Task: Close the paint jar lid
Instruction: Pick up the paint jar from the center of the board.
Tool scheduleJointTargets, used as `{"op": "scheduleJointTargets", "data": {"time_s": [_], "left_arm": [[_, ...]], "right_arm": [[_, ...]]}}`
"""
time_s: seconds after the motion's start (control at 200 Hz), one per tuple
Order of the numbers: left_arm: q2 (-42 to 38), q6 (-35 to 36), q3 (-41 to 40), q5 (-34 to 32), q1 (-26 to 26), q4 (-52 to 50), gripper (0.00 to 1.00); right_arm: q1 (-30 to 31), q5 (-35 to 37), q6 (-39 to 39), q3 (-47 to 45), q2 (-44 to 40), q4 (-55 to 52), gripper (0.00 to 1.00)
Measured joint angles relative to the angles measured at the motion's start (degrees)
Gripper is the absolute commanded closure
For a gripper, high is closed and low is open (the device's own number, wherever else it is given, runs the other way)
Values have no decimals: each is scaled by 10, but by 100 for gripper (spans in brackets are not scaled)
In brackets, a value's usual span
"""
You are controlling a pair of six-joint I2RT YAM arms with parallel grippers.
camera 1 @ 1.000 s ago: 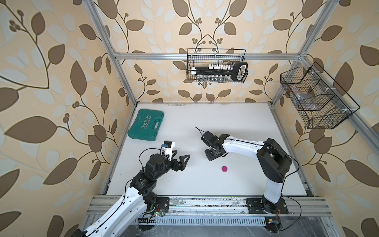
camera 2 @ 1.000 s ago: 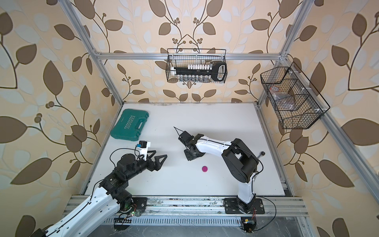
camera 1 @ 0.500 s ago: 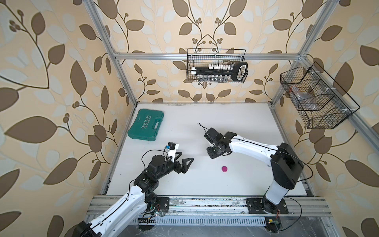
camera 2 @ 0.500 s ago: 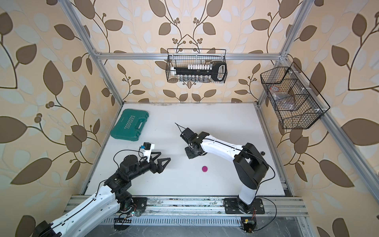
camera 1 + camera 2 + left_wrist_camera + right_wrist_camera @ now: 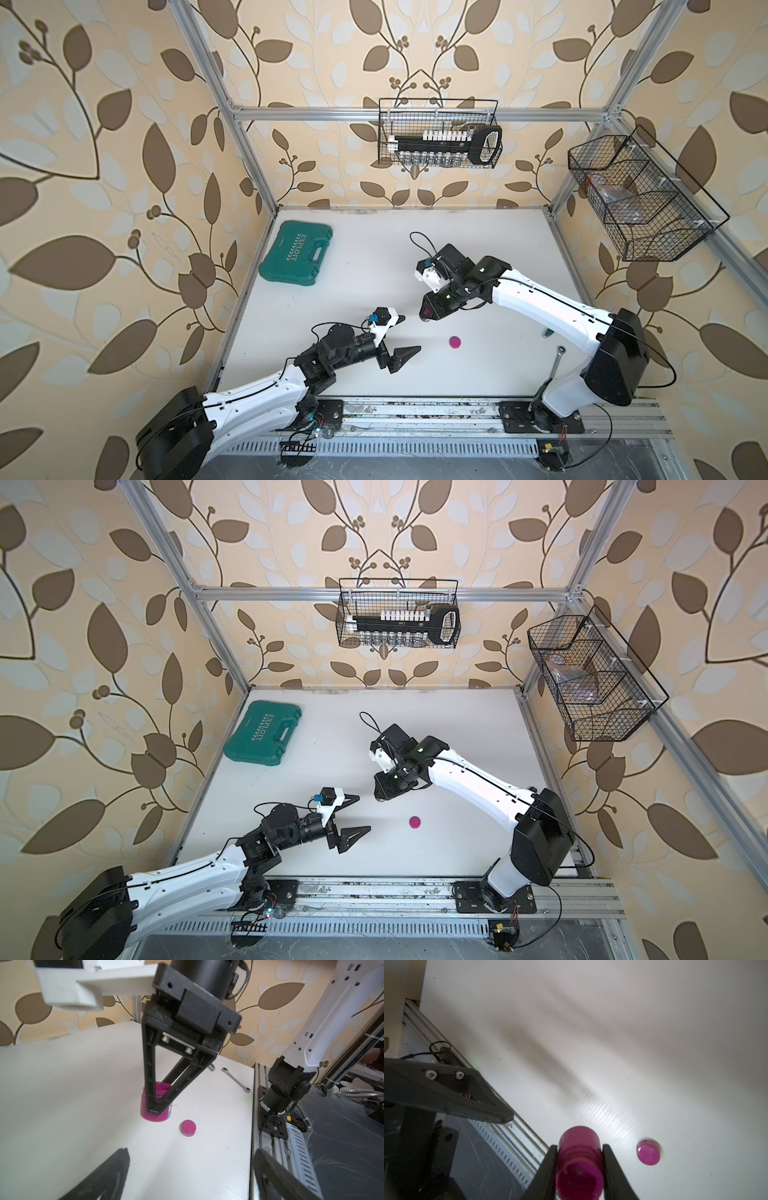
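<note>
Near the middle of the white table (image 5: 365, 232), the right gripper (image 5: 580, 1159) points downward with its two fingers pressed against opposite sides of the jar (image 5: 579, 1142), gripping it at the neck. The jar (image 5: 161, 1091) is upright with its mouth open and uncovered. Its base is held clearly above the table.

The lid (image 5: 454, 342) lies flat on the table, near the jar but apart from it, on the side toward the front rail. Both wrist views show it (image 5: 188, 1128) untouched, with bare table all around it (image 5: 648, 1152).

The left gripper (image 5: 409, 334) is well above the table, higher than the lid and near it, its jaws spread wide and holding nothing. Its tips point toward the jar and lid and touch neither.

A green case (image 5: 296, 259) lies closed at the far left of the table. A wrench (image 5: 235, 1079) lies near the right edge, by the right arm's base. Two wire baskets hang on the walls, one at the back (image 5: 440, 137) and one on the right (image 5: 640, 199).
</note>
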Motion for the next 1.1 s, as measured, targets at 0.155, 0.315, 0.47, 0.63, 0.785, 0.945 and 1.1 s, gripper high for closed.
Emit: {"op": "scheduleJointTargets", "data": {"time_s": [0.155, 0.315, 0.47, 0.63, 0.785, 0.945, 1.1], "left_arm": [[-6, 24, -3, -24, -5, 11, 11], [3, 37, -3, -40, -9, 14, 14], [19, 45, -3, -46, -12, 14, 20], [24, 49, -3, -52, -13, 17, 23], [24, 49, -3, -53, -16, 20, 26], [24, 50, -3, -53, -16, 21, 28], [24, 51, -3, -52, -16, 20, 32]], "right_arm": [[26, -46, 5, 0, -3, 0, 70], [37, -74, 13, 0, -16, 0, 70], [37, -87, 20, 0, -33, 1, 70], [40, -97, 26, -3, -37, 8, 70], [42, -101, 31, -5, -37, 14, 71], [43, -102, 34, -5, -34, 18, 71], [44, -101, 35, -5, -18, 20, 71]]}}
